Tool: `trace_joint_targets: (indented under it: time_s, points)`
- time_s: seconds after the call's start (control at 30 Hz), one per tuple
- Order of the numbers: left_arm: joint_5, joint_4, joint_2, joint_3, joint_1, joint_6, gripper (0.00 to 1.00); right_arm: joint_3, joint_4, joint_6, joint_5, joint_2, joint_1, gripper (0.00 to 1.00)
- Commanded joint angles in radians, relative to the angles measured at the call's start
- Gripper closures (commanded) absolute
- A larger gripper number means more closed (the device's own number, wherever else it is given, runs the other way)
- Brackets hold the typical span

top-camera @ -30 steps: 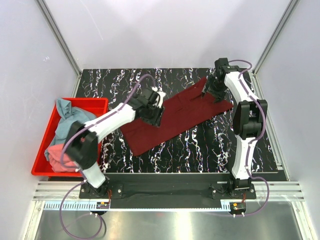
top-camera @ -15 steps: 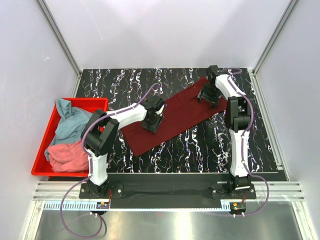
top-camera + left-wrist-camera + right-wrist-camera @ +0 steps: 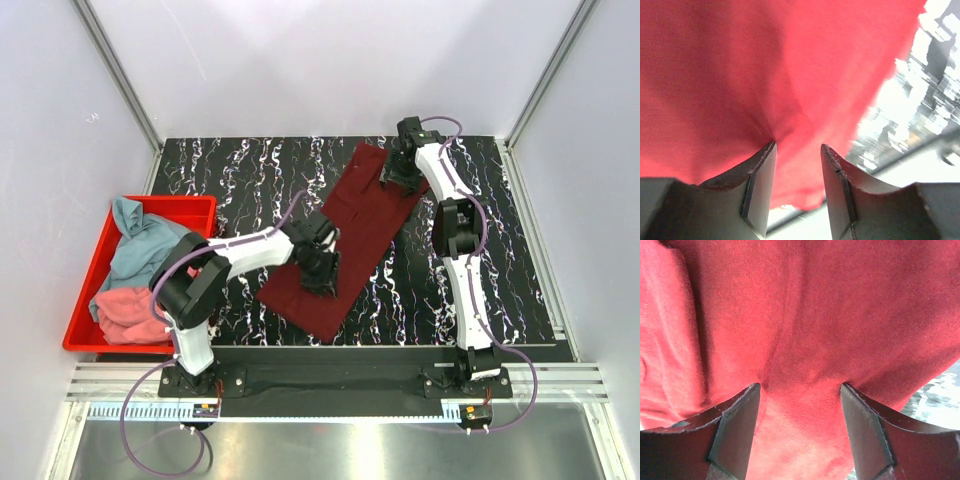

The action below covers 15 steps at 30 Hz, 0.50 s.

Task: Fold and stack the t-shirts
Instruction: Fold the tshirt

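The dark maroon t-shirt (image 3: 352, 228) lies folded into a long strip, running diagonally on the black marble table (image 3: 240, 175). My left gripper (image 3: 322, 272) presses down on its near end with jaws apart, and cloth fills the left wrist view (image 3: 765, 65) around the gripper (image 3: 797, 146). My right gripper (image 3: 393, 172) presses on the far end with jaws wide apart; its wrist view shows the gripper (image 3: 800, 386) on maroon cloth (image 3: 815, 305). The teal-blue t-shirt (image 3: 135, 240) and the coral pink t-shirt (image 3: 130, 310) lie crumpled in the red bin.
The red plastic bin (image 3: 196, 204) stands at the table's left edge. White walls with metal frame posts close in the back and sides. Bare marble shows to the left and right of the shirt.
Both grippers moved with the shirt: the right end went left and toward the back, the left end came nearer and rightward. The strip has turned from a shallower diagonal to a steeper one.
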<state>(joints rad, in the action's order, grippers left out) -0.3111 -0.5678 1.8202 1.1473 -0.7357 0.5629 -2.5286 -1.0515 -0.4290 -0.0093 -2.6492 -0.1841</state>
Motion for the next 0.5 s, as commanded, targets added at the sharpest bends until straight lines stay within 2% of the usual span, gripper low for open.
trace_joint_targets:
  time_s: [0.0, 0.13, 0.2, 0.33, 0.43, 0.47]
  points:
    - [-0.108, 0.094, -0.070, 0.038, -0.031, 0.121, 0.54, -0.022, 0.027, 0.024, -0.086, 0.006, -0.022, 0.28]
    - [0.026, -0.027, -0.099, 0.190, -0.024, 0.037, 0.54, 0.037, 0.007, 0.074, -0.069, 0.119, -0.015, 0.27]
    - [0.082, -0.069, -0.098, 0.294, -0.004, -0.015, 0.54, 0.033, -0.054, 0.096, -0.031, 0.179, -0.011, 0.26]
    - [0.086, -0.057, -0.059, 0.422, 0.080, -0.096, 0.53, 0.094, -0.140, 0.122, 0.029, 0.320, 0.001, 0.23]
    - [0.024, 0.004, 0.012, 0.482, 0.180, -0.170, 0.55, 0.295, -0.101, 0.083, -0.068, 0.501, 0.008, 0.23]
    - [-0.005, 0.034, 0.030, 0.486, 0.226, -0.182, 0.57, 0.418, -0.081, 0.070, -0.105, 0.599, 0.006, 0.23]
